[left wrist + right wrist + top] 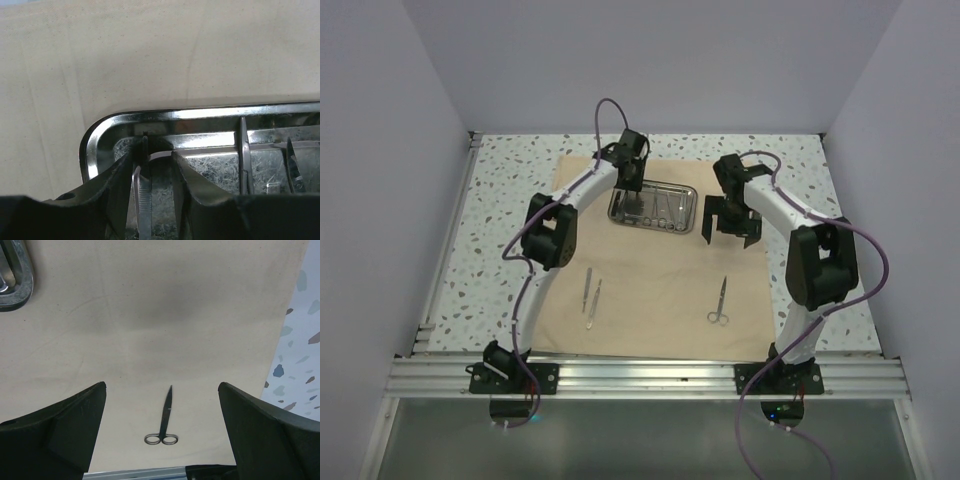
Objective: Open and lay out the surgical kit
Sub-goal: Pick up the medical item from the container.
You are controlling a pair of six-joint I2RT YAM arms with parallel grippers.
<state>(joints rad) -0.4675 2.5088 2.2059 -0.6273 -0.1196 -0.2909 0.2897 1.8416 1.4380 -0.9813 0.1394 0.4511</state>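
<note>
**Bench** [500, 200]: pale speckled stone look, plain pale walls [650, 60] on three sides, a metal rail [650, 375] along its near edge.

**Cloth** [650, 280]: beige, matte, spread flat over the middle of the bench.

**Tray** [200, 112]: small, shiny steel, rounded corners, towards the far edge of the bench.

**Scissors** [166, 415]: slim, towards the near right corner.

**Two slim steel tools** [587, 290]: side by side, towards the near left corner.

**Your left gripper** [156, 150]: down in the tray, partly open, fingers either side of a ridged steel tool [144, 200], with a gap on one side.

**Your right gripper** [731, 238]: spread wide, holding nothing, over the cloth just right of the tray.
</note>
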